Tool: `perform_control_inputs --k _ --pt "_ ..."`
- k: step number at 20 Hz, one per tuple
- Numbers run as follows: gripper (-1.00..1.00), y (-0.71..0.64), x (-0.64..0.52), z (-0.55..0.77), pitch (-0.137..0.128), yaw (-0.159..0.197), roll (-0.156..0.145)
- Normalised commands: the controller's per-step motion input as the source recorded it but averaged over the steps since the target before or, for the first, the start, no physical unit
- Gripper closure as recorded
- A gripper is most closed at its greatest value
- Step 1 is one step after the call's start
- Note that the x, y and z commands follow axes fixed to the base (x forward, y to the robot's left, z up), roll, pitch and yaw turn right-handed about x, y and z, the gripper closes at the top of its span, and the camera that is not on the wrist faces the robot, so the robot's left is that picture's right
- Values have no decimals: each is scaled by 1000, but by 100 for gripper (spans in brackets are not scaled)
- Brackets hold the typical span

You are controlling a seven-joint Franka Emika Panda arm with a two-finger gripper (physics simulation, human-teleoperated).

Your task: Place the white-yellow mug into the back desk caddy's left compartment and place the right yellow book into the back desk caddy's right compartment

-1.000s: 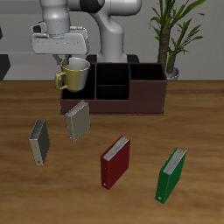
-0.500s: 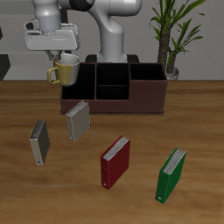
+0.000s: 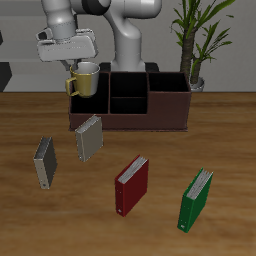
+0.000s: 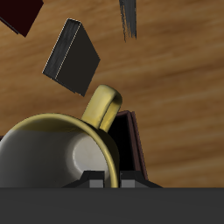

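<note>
My gripper (image 3: 80,68) is shut on the white-yellow mug (image 3: 86,82) and holds it upright in the air. The mug hangs just above one end section of the back desk caddy (image 3: 150,112), the end on the side of the two grey books. Its handle points away from the caddy. In the wrist view the mug (image 4: 48,153) fills the foreground, with a caddy corner (image 4: 133,144) beside it. A dark grey book lies on the table nearer the front edge and also shows in the wrist view (image 4: 129,19).
A lighter tan-grey book (image 3: 90,138) leans just in front of the caddy, below the mug. A red book (image 3: 131,185) and a green book (image 3: 197,199) stand nearer the front edge. A potted plant (image 3: 197,45) stands behind the caddy's far end.
The gripper with the mug swung outward away from the caddy and a little up. It then came back over the caddy's end section. The books have not moved.
</note>
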Motion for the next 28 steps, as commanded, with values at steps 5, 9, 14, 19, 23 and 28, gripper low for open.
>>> perform_control_inputs --k 5,9,14,19,23,28 --pt "100 -45 -247 46 -84 60 -7" --pt "100 -43 -141 39 -51 46 -24" --pt "100 17 -103 -105 11 30 22" --pt "100 8 43 -97 22 26 2" --pt "100 45 63 -85 32 38 0" --pt "100 74 94 4 26 28 9"
